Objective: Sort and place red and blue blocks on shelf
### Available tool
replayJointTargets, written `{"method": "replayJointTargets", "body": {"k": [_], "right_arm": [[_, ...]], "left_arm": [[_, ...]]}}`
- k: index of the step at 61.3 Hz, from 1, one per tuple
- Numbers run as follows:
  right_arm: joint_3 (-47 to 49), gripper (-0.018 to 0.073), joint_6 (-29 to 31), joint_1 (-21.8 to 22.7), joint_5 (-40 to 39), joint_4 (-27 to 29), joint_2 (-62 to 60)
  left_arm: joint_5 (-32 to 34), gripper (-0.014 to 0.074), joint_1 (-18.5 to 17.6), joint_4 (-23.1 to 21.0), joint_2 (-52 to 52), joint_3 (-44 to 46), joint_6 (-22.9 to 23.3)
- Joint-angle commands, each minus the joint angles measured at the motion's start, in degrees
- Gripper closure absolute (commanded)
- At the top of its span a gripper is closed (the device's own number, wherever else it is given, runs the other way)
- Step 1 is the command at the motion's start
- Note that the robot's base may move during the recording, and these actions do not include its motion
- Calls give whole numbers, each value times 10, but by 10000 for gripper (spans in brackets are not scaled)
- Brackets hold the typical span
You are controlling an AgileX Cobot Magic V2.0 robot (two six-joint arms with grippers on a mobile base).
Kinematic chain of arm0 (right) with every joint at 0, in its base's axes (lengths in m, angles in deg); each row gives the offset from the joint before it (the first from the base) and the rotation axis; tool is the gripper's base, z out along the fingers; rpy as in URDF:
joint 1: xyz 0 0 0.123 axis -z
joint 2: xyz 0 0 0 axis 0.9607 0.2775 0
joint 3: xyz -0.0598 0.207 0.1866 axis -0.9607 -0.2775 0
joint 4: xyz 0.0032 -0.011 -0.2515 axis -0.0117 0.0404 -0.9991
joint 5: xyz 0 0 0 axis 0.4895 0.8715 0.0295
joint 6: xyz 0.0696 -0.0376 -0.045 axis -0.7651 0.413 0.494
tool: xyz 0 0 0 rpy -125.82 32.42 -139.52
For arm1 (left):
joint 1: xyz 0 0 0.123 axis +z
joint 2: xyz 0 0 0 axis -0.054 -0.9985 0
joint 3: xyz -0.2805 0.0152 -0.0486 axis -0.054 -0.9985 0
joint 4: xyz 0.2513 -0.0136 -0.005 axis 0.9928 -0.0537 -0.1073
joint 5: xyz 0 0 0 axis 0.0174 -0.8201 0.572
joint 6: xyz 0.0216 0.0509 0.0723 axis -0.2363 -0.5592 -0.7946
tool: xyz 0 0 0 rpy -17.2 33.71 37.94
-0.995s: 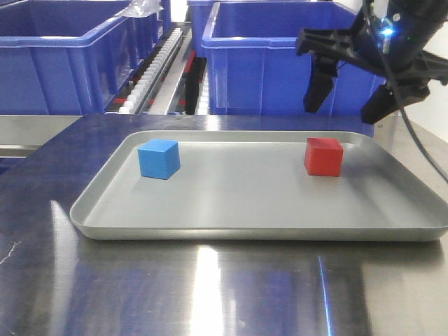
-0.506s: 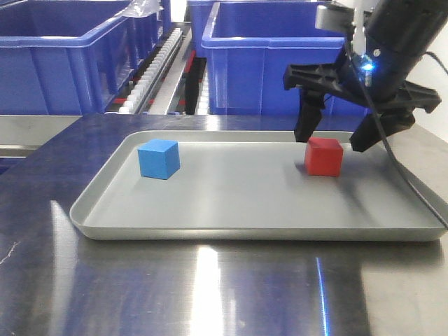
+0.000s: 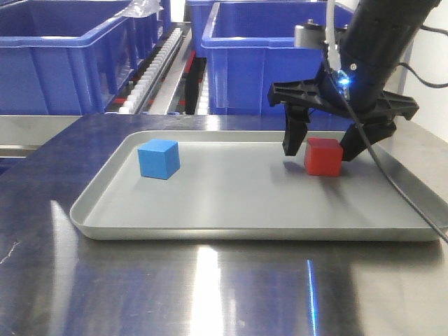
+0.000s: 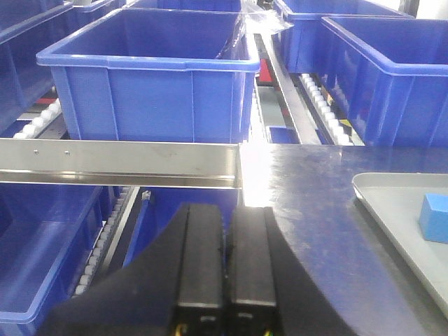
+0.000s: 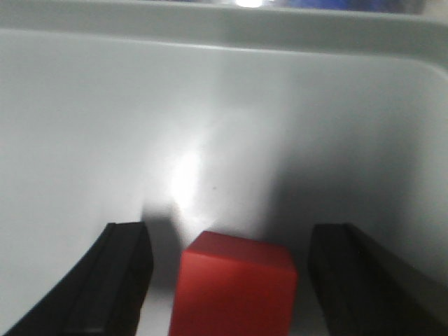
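Observation:
The red block [image 3: 323,156] sits at the right of the grey tray [image 3: 231,210], and the blue block [image 3: 159,159] sits at its left. My right gripper [image 3: 320,149] is open, low over the tray, with one finger on each side of the red block, gaps on both sides. In the right wrist view the red block [image 5: 236,285] stands between the two black fingers [image 5: 115,280]. My left gripper [image 4: 224,252] is shut and empty, off the tray's left, facing the shelf's steel front rail [image 4: 119,162]. The blue block [image 4: 434,218] shows at that view's right edge.
Large blue bins [image 3: 280,59] stand on the rack behind the tray, with a roller track [image 3: 157,66] between them. More blue bins [image 4: 150,73] fill the tiers in the left wrist view. The tray rests on a steel tabletop [image 3: 210,287].
My right gripper has come down and to the left, from above the tray's back right corner to straddling the red block. The blocks have not moved.

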Motion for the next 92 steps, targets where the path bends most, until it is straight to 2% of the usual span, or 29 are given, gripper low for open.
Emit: {"method": "replayJointTargets", "body": {"k": [1, 8, 17, 28, 32, 41, 51, 65, 74, 84, 92], "right_arm": [[19, -7, 3, 0, -13, -8, -19], [19, 51, 3, 0, -6, -8, -12], [19, 192, 3, 0, -2, -8, -8], [23, 520, 3, 0, 3, -9, -18], [28, 494, 3, -1, 4, -10, -30], [33, 501, 3, -1, -7, -17, -80], [31, 501, 3, -1, -17, -54, -166], [-30, 501, 3, 5, -55, -95, -316], [-112, 501, 2, 32, -82, -95, -417], [-223, 501, 2, 92, -119, -95, -535], [-299, 501, 2, 135, -119, -95, -616]], "left_arm": [[52, 521, 0, 1, 8, -23, 0], [52, 521, 0, 1, 8, -23, 0], [52, 521, 0, 1, 8, -23, 0], [52, 521, 0, 1, 8, -23, 0], [52, 521, 0, 1, 8, -23, 0], [52, 521, 0, 1, 8, -23, 0], [52, 521, 0, 1, 8, -23, 0], [52, 521, 0, 1, 8, -23, 0], [52, 521, 0, 1, 8, -23, 0], [52, 521, 0, 1, 8, -23, 0], [52, 521, 0, 1, 8, -23, 0]]}}
